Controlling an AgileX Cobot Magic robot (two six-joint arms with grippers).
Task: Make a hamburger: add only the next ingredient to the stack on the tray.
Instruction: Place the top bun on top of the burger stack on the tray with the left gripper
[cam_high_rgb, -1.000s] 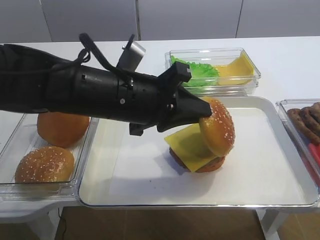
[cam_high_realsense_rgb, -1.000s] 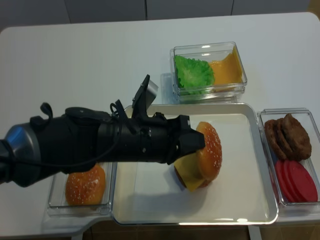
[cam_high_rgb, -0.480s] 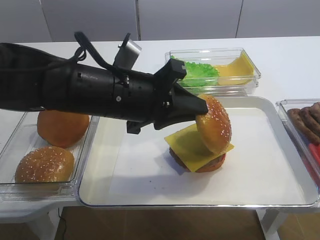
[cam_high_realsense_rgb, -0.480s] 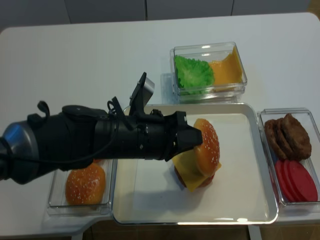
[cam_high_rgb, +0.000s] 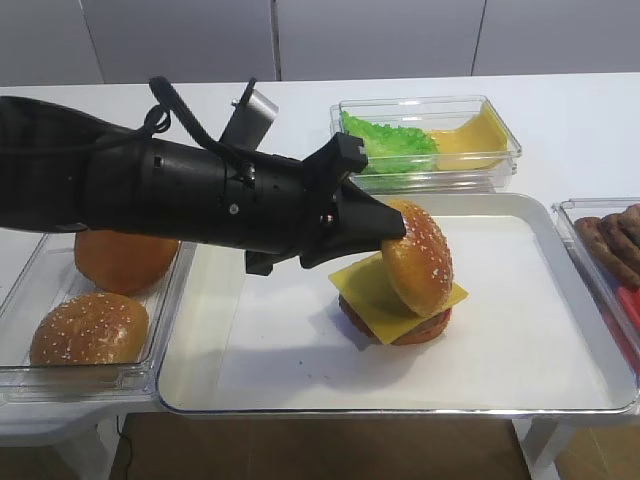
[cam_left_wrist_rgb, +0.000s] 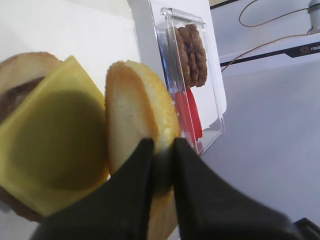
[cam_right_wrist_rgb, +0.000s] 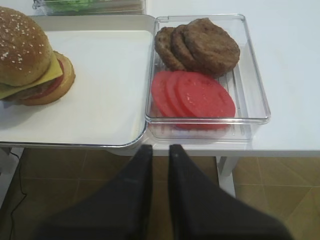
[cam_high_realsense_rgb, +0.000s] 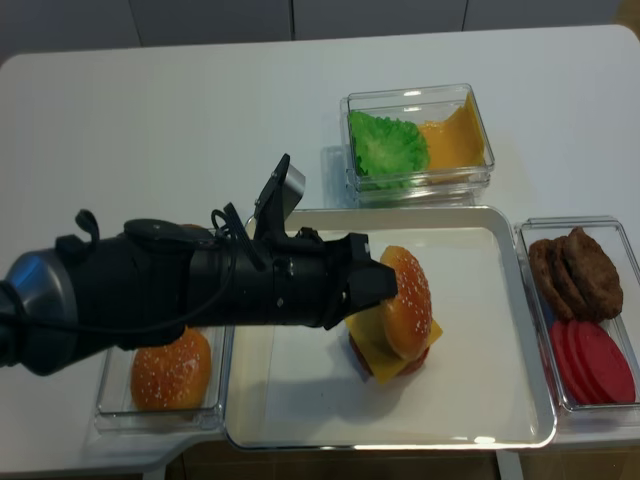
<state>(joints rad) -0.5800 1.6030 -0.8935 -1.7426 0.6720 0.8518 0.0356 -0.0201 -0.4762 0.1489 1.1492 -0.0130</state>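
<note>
1. The left gripper (cam_high_rgb: 388, 228) reaches across the tray (cam_high_rgb: 560, 330) from the left, its fingers (cam_left_wrist_rgb: 135, 172) pinching the rim of the seeded bun top (cam_high_rgb: 415, 256).
2. In the left wrist view the two dark fingers clamp the bun's edge between them, the pale cut face turned toward the cheese slice (cam_left_wrist_rgb: 50, 150) on their left.
3. The bun top is tilted steeply, almost on edge, with its seeded dome facing away from the fingers and its lower edge touching the cheese.
4. The stack (cam_high_rgb: 400, 310) sits just below and beyond the fingertips: a brown patty base with the square yellow cheese overhanging at the corners, on the white paper lining the tray.
5. The right gripper (cam_right_wrist_rgb: 156, 152) hangs off the near edge of the table, its fingers (cam_right_wrist_rgb: 137, 165) close together with only a narrow gap between them and nothing in it.
6. Just ahead of those fingers stands a clear tub (cam_right_wrist_rgb: 250, 100) holding brown patties (cam_right_wrist_rgb: 200, 45) and red tomato slices (cam_right_wrist_rgb: 195, 95); the tray and the burger lie ahead to their left.
7. Behind the left fingers, past the wrist, a tub (cam_high_rgb: 30, 290) holds a second seeded bun (cam_high_rgb: 88, 328) and a smooth bun (cam_high_rgb: 122, 255).
8. Beyond the left gripper, at the back of the table, another tub (cam_high_rgb: 500, 140) contains green lettuce (cam_high_rgb: 395, 142) and yellow cheese slices (cam_high_rgb: 470, 135).
</note>
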